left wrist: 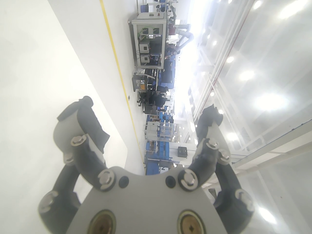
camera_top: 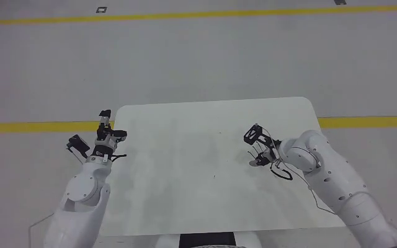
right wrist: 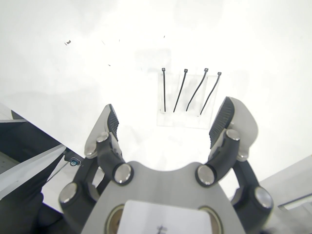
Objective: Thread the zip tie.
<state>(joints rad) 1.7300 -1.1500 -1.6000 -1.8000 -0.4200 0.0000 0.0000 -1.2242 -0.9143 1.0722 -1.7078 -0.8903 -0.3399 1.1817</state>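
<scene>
plainly both the right tool (right wrist: 168,110) and the left tool (left wrist: 148,107) stand open and empty, and since the four zip ties (right wrist: 180,91) sit close together in a clear holder (right wrist: 182,122) in front of the right one, it may pinch two.

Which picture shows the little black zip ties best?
The right wrist view: four black zip ties stand in a clear holder, close up. The top view is too distant for them; the left wrist view faces the room.
</scene>
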